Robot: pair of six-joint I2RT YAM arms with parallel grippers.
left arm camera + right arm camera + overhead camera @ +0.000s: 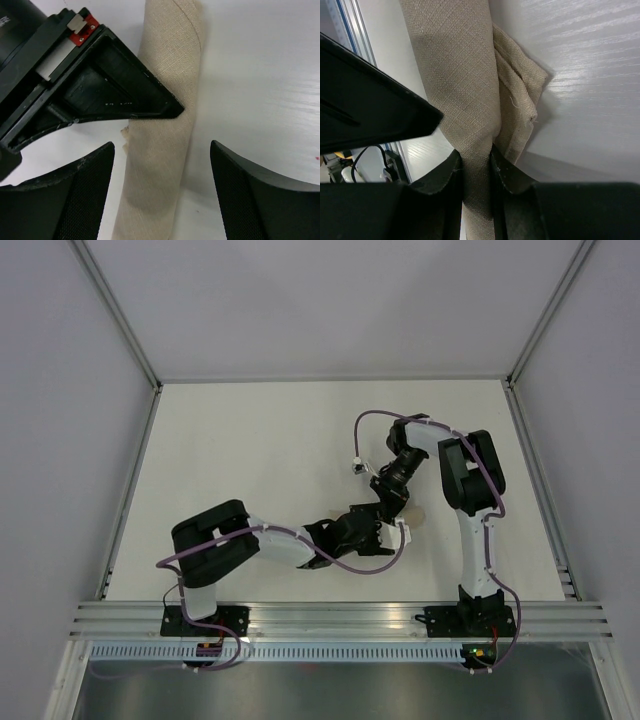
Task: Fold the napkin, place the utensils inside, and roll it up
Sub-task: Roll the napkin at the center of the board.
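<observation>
— Well, the napkin (170,60) is lying as a tight tan roll on the white table (250,460), right between the two arms, so the rolling step is looking all but finished

— And the right gripper (476,161) is pinching that roll near its middle, fingers pressing into the cloth

— Meanwhile the left gripper (161,150) is hovering with jaws spread wide, straddling the roll without touching it

— No utensils are showing, so whether they're sitting inside is anyone's guess

— Next move is looking like a gentle release, without letting that loose flap spring open
</observation>
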